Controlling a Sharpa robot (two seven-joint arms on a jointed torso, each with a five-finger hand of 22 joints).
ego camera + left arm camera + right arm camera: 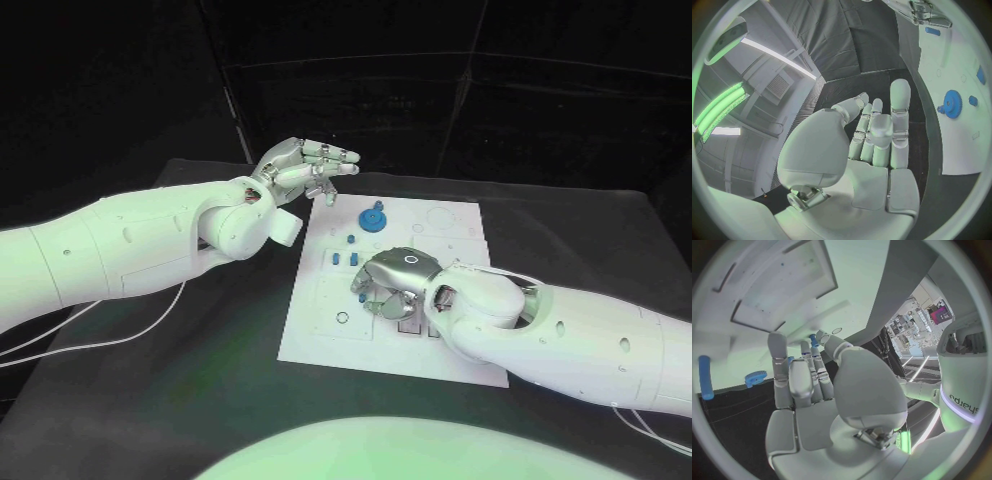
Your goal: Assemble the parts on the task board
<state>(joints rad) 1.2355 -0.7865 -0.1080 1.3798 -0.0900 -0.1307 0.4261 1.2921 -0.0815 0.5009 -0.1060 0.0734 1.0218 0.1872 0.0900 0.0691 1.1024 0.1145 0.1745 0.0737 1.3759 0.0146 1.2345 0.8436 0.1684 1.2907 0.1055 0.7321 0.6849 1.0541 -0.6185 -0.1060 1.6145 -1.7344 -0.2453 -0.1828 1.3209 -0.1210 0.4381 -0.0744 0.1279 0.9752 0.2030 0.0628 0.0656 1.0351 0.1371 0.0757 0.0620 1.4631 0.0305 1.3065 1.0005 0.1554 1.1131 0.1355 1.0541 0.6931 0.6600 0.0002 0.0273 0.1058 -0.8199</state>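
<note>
The white task board [447,225] lies in the middle of the black table. A blue gear [375,217] stands near its far edge, also seen in the left wrist view [951,104] and the right wrist view [754,377]. Small blue pegs [340,258] sit at the board's left side. My right hand [392,283] is low over the board's middle, fingers pointing down. In its wrist view a small blue peg [812,340] sits just beyond the fingertips. My left hand [307,170] hovers above the board's far left corner, fingers apart and holding nothing [873,135].
A long blue cylinder [326,192] lies on the board near my right hand, seen too in the right wrist view [704,377]. Black table surface surrounds the board. Thin cables trail off my left arm at the table's left.
</note>
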